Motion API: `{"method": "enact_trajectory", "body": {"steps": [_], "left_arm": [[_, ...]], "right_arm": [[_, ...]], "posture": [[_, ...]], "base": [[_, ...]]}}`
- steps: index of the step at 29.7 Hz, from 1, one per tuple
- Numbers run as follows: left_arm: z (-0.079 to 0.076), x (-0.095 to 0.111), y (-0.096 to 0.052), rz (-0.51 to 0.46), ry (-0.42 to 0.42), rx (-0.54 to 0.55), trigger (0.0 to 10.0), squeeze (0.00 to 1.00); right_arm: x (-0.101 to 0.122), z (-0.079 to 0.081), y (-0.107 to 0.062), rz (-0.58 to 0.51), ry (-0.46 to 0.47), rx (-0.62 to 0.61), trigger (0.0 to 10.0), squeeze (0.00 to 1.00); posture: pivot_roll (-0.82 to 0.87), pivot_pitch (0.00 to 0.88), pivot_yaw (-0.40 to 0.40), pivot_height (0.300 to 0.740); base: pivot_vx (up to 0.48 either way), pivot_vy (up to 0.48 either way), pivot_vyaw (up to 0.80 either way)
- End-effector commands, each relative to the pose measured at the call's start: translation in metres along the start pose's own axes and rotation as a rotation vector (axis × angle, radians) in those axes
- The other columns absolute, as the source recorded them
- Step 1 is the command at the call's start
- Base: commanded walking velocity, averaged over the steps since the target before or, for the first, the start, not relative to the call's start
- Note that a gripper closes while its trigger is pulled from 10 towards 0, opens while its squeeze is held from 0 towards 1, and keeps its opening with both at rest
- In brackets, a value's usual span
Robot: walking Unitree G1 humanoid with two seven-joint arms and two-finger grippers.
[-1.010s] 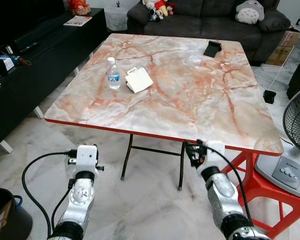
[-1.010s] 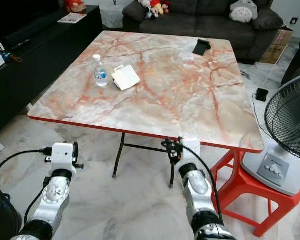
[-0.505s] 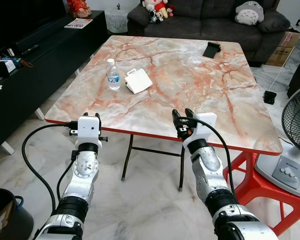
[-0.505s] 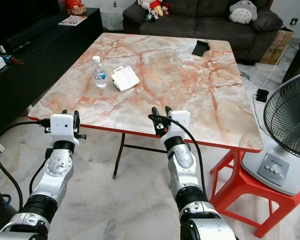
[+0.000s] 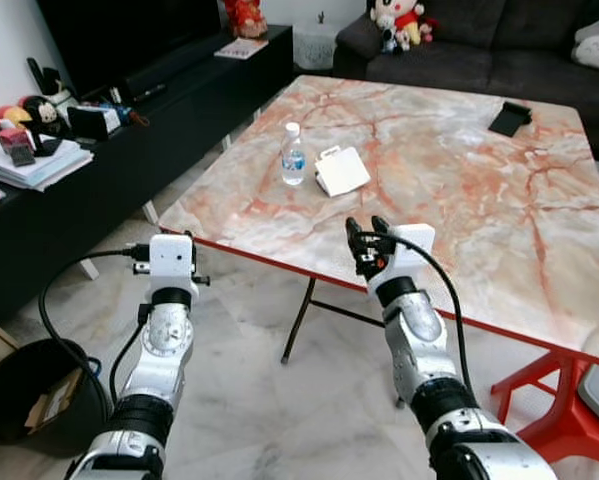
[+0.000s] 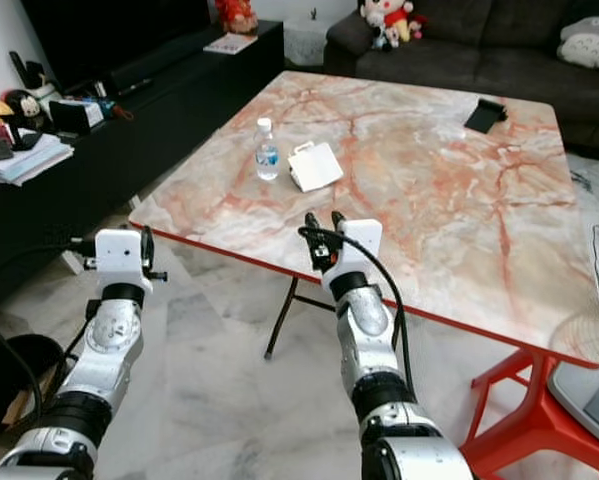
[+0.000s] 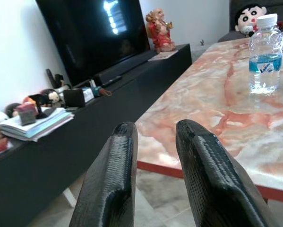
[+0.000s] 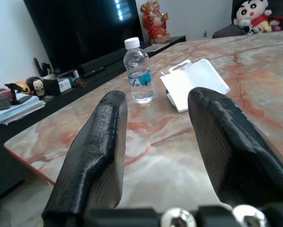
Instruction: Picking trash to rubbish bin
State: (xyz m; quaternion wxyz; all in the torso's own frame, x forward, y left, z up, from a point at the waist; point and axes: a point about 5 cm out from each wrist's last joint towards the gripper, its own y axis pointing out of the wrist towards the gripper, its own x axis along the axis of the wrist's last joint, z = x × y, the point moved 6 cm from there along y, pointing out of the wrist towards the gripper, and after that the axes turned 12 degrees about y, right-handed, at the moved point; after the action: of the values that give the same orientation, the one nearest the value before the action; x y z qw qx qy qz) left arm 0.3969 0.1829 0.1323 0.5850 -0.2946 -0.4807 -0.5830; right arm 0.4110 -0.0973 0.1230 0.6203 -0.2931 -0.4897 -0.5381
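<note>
Right wrist view | right gripper (image 8: 158,142) wide, empty | water bottle (image 8: 139,71), white bag (image 8: 196,82) ahead, apart

No wording can be read anywhere. The water bottle (image 8: 139,71), near the upper middle of the right wrist view, carries a blue and white label (image 8: 142,81), but its print is too blurred.

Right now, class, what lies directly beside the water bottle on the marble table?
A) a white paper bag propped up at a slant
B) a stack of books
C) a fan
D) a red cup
A: the white paper bag sits propped up at a slant right next to the water bottle.
</note>
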Motion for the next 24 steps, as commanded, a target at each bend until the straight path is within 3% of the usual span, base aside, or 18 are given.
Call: {"method": "enact_trajectory", "body": {"steps": [1,24], "left_arm": [[0.003,0.003,0.003,0.000,-0.008,0.010,10.0,0.00],[0.001,0.008,0.005,-0.005,-0.016,0.006,10.0,0.00]], "right_arm": [[0.001,0.007,0.004,0.003,0.002,0.015,10.0,0.00],[-0.005,0.026,0.005,0.019,0.005,0.065,10.0,0.00]], "posture": [[0.03,0.000,0.014,0.740],[0.04,0.017,0.006,0.740]], "base": [[0.341,0.000,0.00],[0.349,0.000,0.00]]}}
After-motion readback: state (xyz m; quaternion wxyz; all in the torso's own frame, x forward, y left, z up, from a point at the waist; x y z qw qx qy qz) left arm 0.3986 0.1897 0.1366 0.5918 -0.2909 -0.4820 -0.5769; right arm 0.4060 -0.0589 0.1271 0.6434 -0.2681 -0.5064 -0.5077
